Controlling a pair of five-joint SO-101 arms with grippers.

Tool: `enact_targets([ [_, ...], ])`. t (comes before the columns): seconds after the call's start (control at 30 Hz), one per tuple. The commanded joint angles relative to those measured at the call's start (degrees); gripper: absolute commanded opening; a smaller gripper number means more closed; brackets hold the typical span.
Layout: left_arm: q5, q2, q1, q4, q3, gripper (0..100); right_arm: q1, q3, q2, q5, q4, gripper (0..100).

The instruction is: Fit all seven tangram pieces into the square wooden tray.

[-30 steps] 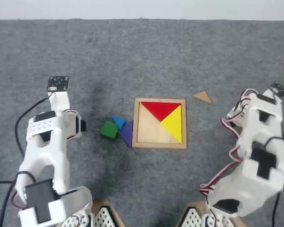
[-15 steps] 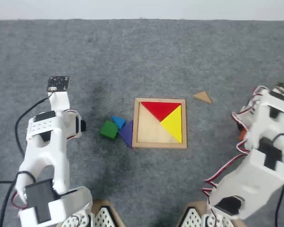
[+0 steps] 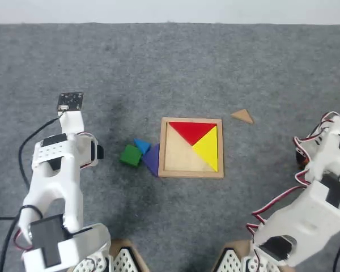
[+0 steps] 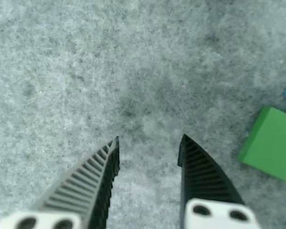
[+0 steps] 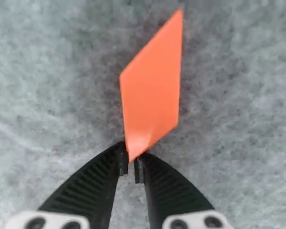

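The square wooden tray lies mid-table with a red triangle and a yellow triangle fitted in it. A green square, a blue triangle and a purple piece sit just left of the tray. A tan triangle lies beyond its far right corner. My right gripper is shut on one corner of an orange parallelogram at the table's right side. My left gripper is open over bare carpet, with the green square close beside it.
Grey carpet covers the whole table. The left arm stands left of the loose pieces. The right arm stands at the right edge. The carpet's far edge runs along the back.
The right arm has swung to the right, away from the tray, toward the table's right edge. The left arm and the pieces by the tray have kept still.
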Motion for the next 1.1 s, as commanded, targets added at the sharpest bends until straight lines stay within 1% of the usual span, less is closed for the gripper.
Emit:
enact_targets([
  [0.0, 0.4, -2.7, 0.3, -1.1, -0.4, 20, 0.6, -3.4, -3.1, 4.9, 3.5, 1.4],
  [0.1, 0.4, -2.7, 0.3, -1.1, -0.4, 20, 0.5, -3.6, -7.0, 7.6, 6.9, 6.6],
  [0.23, 0.4, -2.7, 0.3, -1.1, -0.4, 20, 0.4, -4.0, -12.4, 5.6, 7.0, 18.2],
  [0.33, 0.4, -2.7, 0.3, -1.1, -0.4, 20, 0.1, -7.0, -13.8, 5.2, 7.6, 22.0],
  [0.5, 0.4, -2.7, 0.3, -1.1, -0.4, 20, -0.1, -14.1, -10.1, 8.3, 5.7, 22.4],
  [0.6, 0.4, -2.7, 0.3, -1.1, -0.4, 20, -2.5, -18.1, -4.0, 9.8, 5.9, 22.4],
  [0.73, 0.4, -2.7, 0.3, -1.1, -0.3, 20, -5.7, -20.8, 3.0, 9.8, 5.8, 22.3],
  [0.8, 0.4, -2.7, 0.3, -1.1, -0.3, 20, -6.1, -21.1, 5.3, 9.7, 5.5, 22.3],
  [0.9, 0.4, -2.7, 0.3, -1.1, -0.3, 20, -4.3, -21.1, 7.7, 9.8, 5.3, 22.3],
  [1.07, 0.4, -2.7, 0.3, -1.2, -0.3, 20, 2.2, -21.1, 9.3, 10.7, 4.9, 22.3],
])
